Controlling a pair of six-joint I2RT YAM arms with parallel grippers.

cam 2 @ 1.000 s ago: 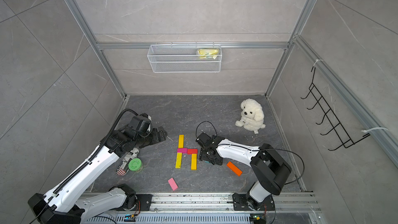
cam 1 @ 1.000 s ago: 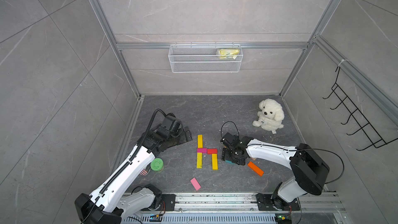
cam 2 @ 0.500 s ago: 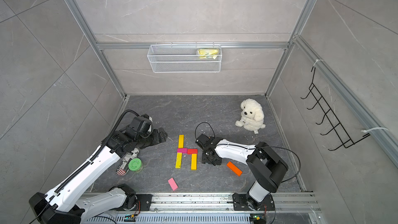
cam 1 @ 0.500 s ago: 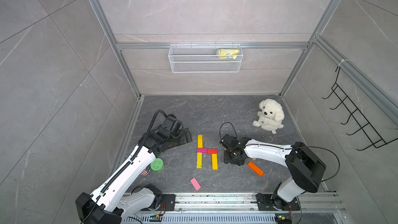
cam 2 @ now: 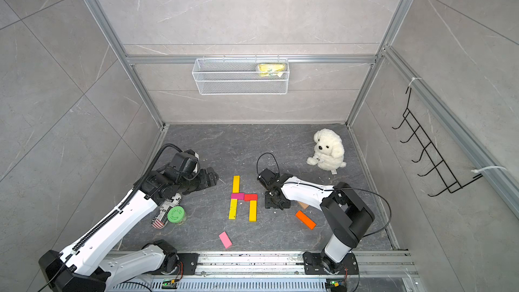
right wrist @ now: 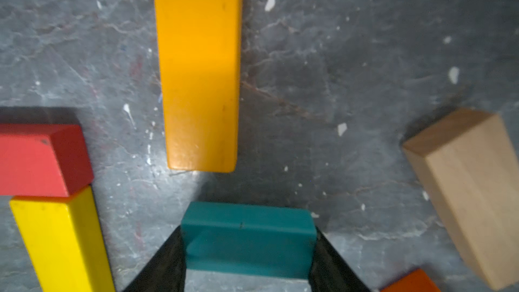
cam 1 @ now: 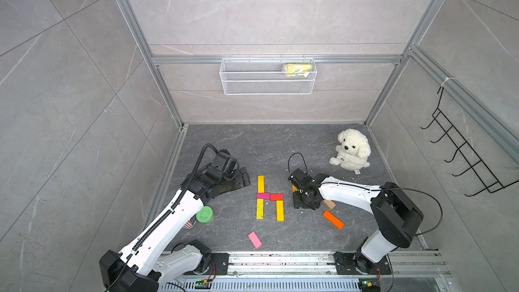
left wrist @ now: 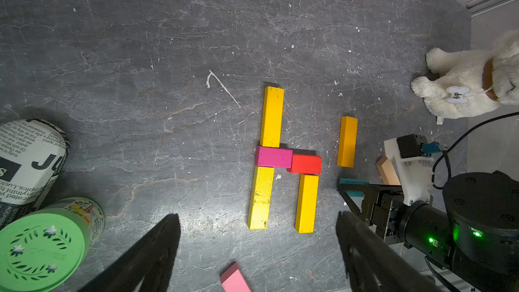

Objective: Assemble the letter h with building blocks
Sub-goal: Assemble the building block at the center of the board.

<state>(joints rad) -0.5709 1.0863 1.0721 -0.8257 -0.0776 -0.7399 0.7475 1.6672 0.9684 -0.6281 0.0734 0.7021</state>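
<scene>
Five building blocks lie joined on the dark floor: a yellow bar [cam 1: 260, 183], a magenta one [cam 1: 263, 196] and a red one [cam 1: 276, 197] side by side, and two yellow bars [cam 1: 259, 209] [cam 1: 280, 210] below them. My right gripper [right wrist: 248, 248] is shut on a teal block [right wrist: 247, 240], just right of the red block [right wrist: 42, 161]. An amber bar [right wrist: 198, 66] lies ahead of it and a tan block [right wrist: 469, 192] beside it. Orange [cam 1: 333, 219] and pink [cam 1: 254, 239] blocks lie loose nearer the front. My left gripper [left wrist: 257, 216] hangs open above the floor, holding nothing.
A green-lidded can [cam 1: 204, 214] and a newspaper-print can [cam 2: 165, 210] lie under my left arm. A white plush dog [cam 1: 351, 150] sits at the back right. A wire basket [cam 1: 266, 77] hangs on the back wall, and a hook rack [cam 1: 463, 158] on the right wall.
My right gripper's jaws have closed onto the teal block. The left arm has hardly moved, and the joined blocks lie as before.
</scene>
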